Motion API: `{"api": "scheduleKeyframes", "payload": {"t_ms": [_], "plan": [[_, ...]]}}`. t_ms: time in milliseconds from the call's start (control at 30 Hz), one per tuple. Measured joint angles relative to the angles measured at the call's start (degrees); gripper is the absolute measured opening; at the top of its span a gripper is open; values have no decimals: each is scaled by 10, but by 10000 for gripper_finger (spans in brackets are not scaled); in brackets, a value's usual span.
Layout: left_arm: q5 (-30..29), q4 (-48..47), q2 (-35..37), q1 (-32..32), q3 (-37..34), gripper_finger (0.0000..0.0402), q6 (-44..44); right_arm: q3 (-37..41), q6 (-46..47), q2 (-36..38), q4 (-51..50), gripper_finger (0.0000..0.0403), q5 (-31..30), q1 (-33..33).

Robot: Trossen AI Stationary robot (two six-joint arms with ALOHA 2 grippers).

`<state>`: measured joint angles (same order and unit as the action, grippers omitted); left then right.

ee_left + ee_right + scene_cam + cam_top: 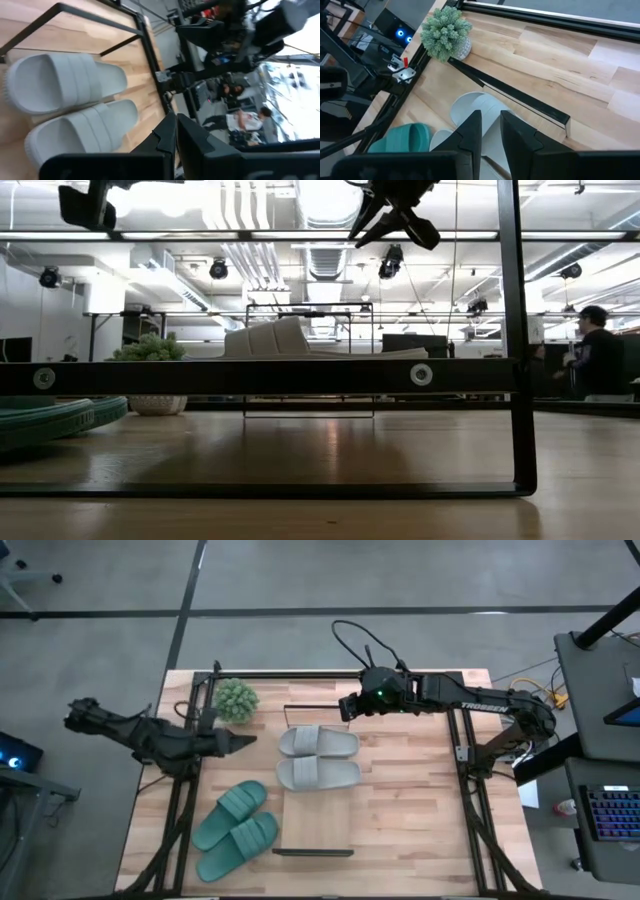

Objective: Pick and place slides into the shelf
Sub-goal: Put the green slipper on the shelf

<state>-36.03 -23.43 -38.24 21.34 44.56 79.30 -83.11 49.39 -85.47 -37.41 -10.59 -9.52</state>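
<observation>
Two light grey slides (318, 742) (318, 776) lie side by side, soles down, on the far half of the shelf (318, 825), a narrow plank with black end frames. The teal-green pair (230, 815) (238, 847) rests on the tabletop left of the shelf. My left gripper (247, 740) hangs shut above the table's left part, pointing at the grey slides (65, 80). My right gripper (346, 706) hovers open by a narrow gap above the shelf's far end, over a grey slide (480, 107). In the low view it (398, 225) is high above the grey slides (275, 340).
A small potted plant (236, 700) stands at the table's far left, near the shelf's far end frame (520, 100). The table's right half is bare wood (410, 800). Black frame rails run along both table sides. A person (598, 355) stands in the room beyond.
</observation>
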Motion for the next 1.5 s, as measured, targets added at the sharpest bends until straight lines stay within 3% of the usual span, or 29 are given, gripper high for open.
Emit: {"api": "scheduleKeyframes", "payload": {"t_ms": [333, 800, 1100, 1333, 1500], "plan": [[-92, 1, -34, 71, -30, 0, 104, 0, -5, 1, -1, 63, 5, 0], [-278, 1, -52, 223, -90, 0, 278, 0, -24, 15, -5, 66, 6, 0], [-285, -12, -103, 262, -94, 0, 363, 0, -29, 19, -14, 66, 5, 0], [-258, -63, -134, 293, -95, 0, 463, 0, -29, 19, -14, 66, 5, 0], [-224, -72, -140, 306, -95, 0, 484, 0, -29, 19, -18, 66, 5, 0]]}}
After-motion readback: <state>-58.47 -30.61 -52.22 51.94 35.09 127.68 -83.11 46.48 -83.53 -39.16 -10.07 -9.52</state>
